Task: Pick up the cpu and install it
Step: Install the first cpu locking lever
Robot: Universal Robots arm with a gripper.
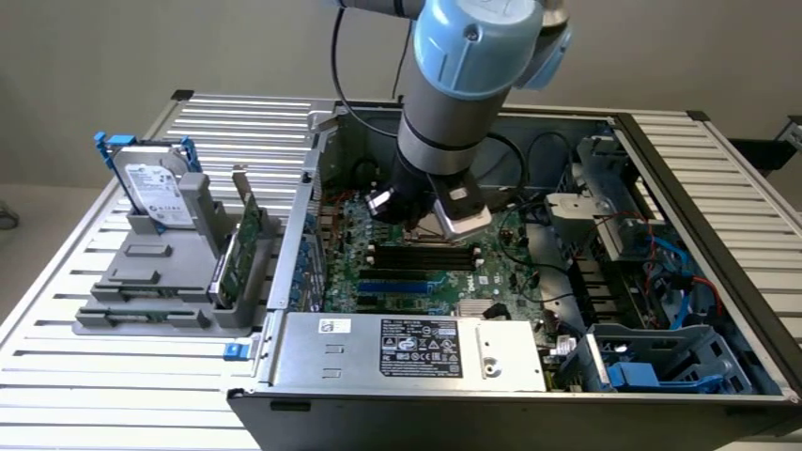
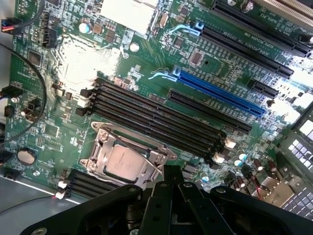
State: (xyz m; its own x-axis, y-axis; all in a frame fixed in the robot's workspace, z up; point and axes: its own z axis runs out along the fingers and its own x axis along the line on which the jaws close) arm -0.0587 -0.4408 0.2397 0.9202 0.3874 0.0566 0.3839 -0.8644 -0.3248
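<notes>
1. From the wrist view, the cpu sits in its metal-framed socket; the gripper hangs just beside it, fingers pressed together, empty.
2. The exterior view has the arm covering that spot; a hard drive stands outside the case.

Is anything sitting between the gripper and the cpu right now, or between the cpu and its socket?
Nothing visible. In the wrist view the cpu already lies inside the socket, its metal frame around it, with open board between it and the gripper, which is shut and holds nothing. The memory slots run alongside the socket, not across that path.
</notes>
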